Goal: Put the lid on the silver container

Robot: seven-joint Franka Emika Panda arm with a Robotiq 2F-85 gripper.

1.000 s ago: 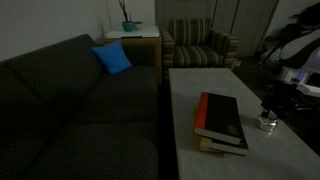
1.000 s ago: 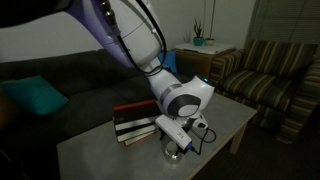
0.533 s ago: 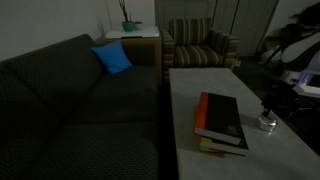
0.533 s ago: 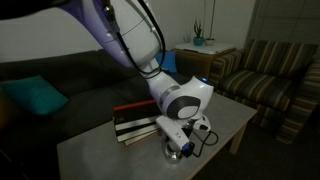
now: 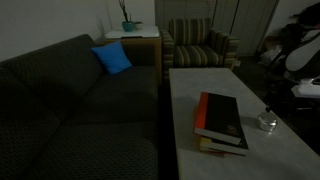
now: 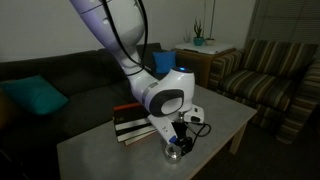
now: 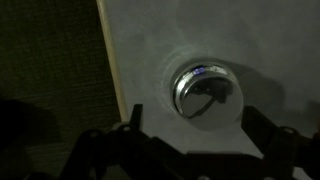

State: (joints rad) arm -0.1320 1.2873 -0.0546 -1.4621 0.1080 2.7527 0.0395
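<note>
- short round shiny silver tin (image 7: 182,92) sits on the pale table (image 7: 160,40) by the books (image 6: 130,120)
- flat silvery-grey lid (image 7: 210,95) looks already on it, dim though
- gripper (image 7: 190,115) above, jaws spread, empty; basically done

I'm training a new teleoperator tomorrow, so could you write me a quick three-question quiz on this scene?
1. True or false: the gripper is shut on the silver container.
2. The container stands: A on the book stack, B on the table, C in the gripper.
3. What lies beside the container on the table?

Key: 1 false, the jaws stand open above it; 2 B; 3 the book stack.
</note>
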